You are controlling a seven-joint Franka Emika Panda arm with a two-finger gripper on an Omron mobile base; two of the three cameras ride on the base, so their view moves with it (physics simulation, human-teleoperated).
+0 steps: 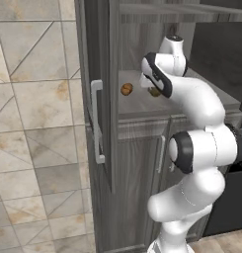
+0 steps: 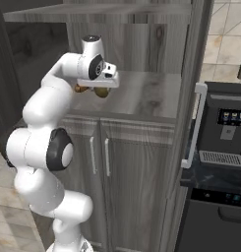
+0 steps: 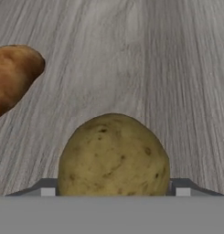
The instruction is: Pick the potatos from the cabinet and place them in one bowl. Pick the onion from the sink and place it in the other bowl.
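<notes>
Two potatoes lie on the grey wood-grain shelf (image 3: 177, 68) of the cabinet (image 1: 132, 163) — you have the olive-brown potato (image 3: 113, 155) sitting squarely between the fingertips (image 3: 47, 188) of the gripper (image 3: 112, 189), and the orange-brown potato (image 3: 13, 75) lies apart, off to one side of them. You cannot tell whether the fingers are pressing on its sides or just flanking it — the tips barely show.

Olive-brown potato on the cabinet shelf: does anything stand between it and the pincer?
Nothing visible does. In the hand view the olive-brown potato sits right between the pincer's two fingertips on the cabinet shelf. The orange-brown potato lies apart, off to one side, not in the path.
</notes>
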